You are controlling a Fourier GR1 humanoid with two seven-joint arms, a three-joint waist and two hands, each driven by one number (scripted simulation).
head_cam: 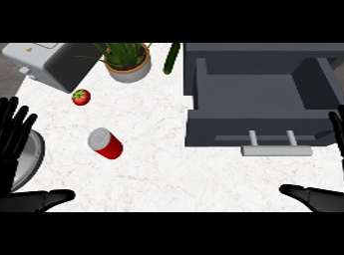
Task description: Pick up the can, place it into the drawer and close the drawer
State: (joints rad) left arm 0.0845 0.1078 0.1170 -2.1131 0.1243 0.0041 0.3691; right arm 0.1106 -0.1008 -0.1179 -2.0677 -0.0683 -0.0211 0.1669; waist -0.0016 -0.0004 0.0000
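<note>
Head view, can (106, 144) lying on counter (167, 169), open drawer (257, 94) well apart at right

Single head cam, looks steeply down on counter (167, 169), close-in.

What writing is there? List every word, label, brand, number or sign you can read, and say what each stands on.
No text can be read anywhere.
can: red side and grey top, no lettering visible.
grey appliance: one small yellowish mark on its light face, too small to read.
drawer: plain grey, no markings.
</note>
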